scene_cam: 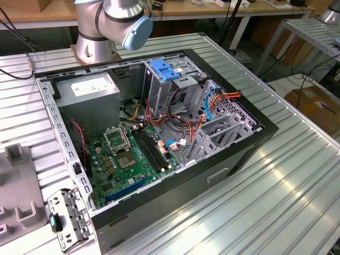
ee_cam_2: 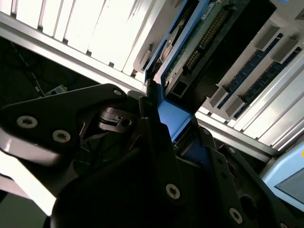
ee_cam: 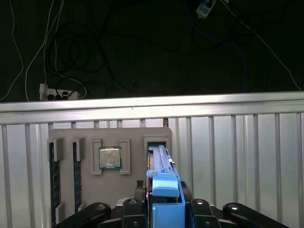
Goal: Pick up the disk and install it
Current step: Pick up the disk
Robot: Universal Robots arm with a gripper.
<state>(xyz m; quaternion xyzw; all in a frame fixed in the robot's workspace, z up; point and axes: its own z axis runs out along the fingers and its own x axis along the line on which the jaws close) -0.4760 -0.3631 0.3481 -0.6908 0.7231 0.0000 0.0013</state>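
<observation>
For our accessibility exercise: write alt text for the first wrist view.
The gripper is at the blue-railed disk, standing on edge in a grey tray on a ribbed metal table. The tray also holds a processor chip and two memory sticks.

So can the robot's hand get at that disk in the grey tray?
Probably yes: the hand is right at the disk, which stands on edge in its own slot of the grey tray. The processor lies in a separate pocket beside it, out of the way.
</observation>
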